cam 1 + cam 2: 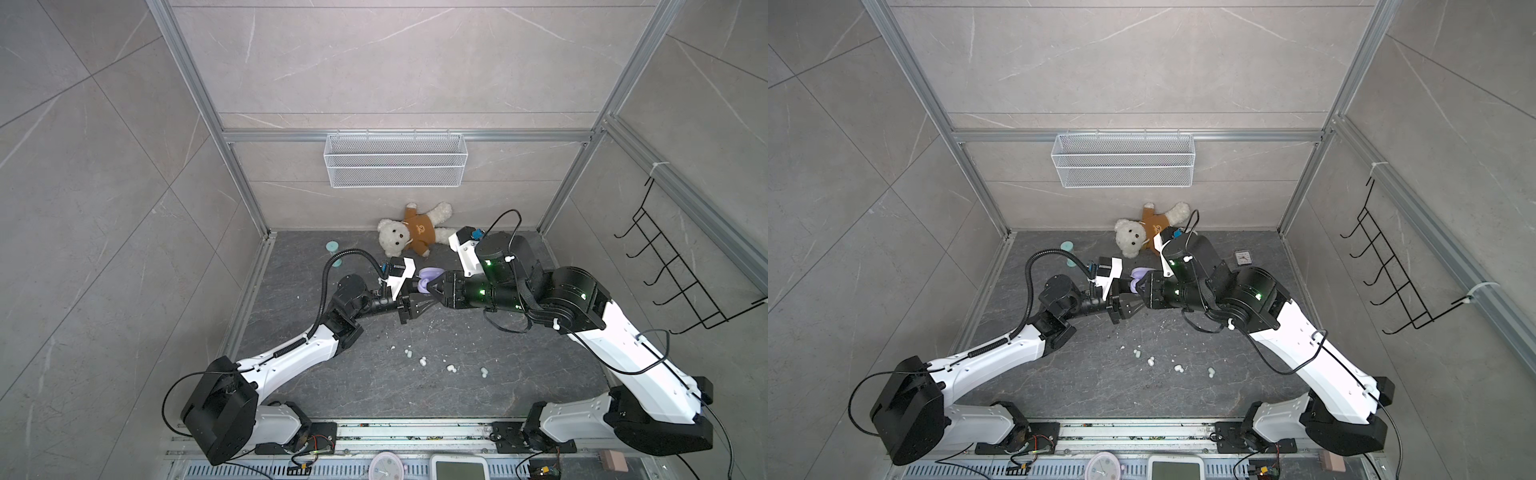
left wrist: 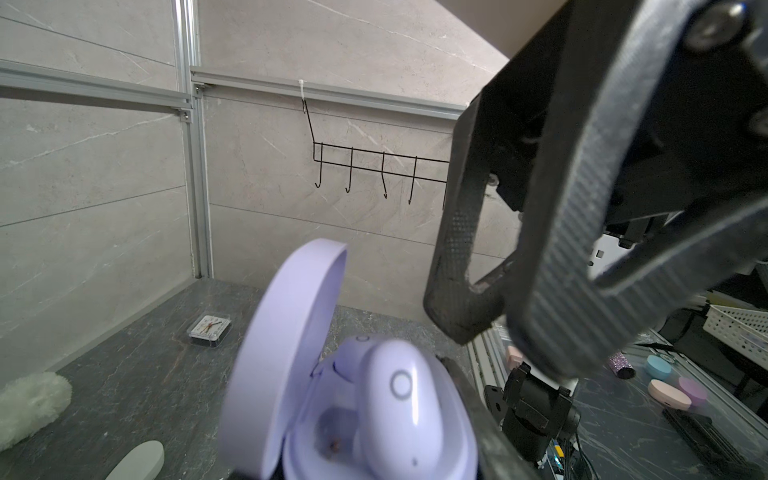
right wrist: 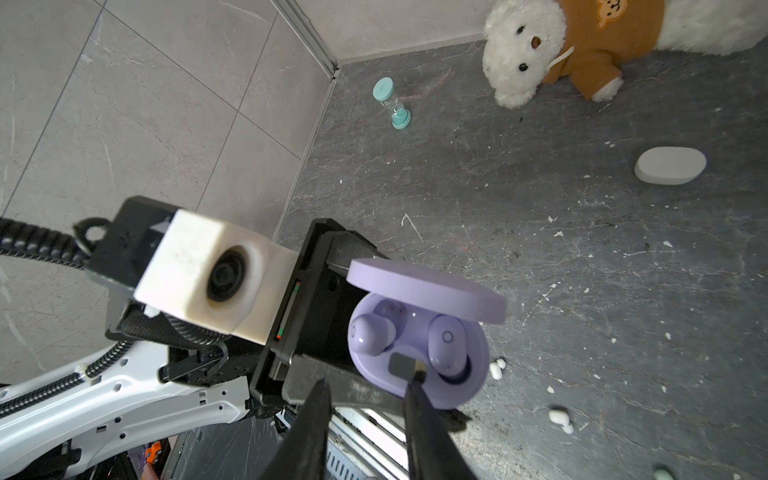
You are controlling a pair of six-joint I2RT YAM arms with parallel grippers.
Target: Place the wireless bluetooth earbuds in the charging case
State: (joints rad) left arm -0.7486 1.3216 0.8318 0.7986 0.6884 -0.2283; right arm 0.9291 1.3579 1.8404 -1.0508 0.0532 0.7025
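— What lies at twelve o'clock on the floor?
— A teddy bear (image 1: 411, 232) in a brown shirt, by the back wall. A wire basket (image 1: 395, 160) hangs above it.
— And around it?
— A teal hourglass (image 3: 392, 104) at its nine o'clock, a small clock (image 1: 1242, 257) at its three. A black hook rack (image 1: 673, 266) is on the three o'clock wall.

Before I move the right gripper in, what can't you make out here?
Whether both lilac earbuds sit fully home: in the left wrist view the near earbud hides much of the sockets, and in the right wrist view the lid overhangs the sockets' rear.
The lilac charging case in both top views: only a sliver shows between the left gripper and right gripper.
Loose pale bits: too small in both top views to tell earbuds from crumbs.
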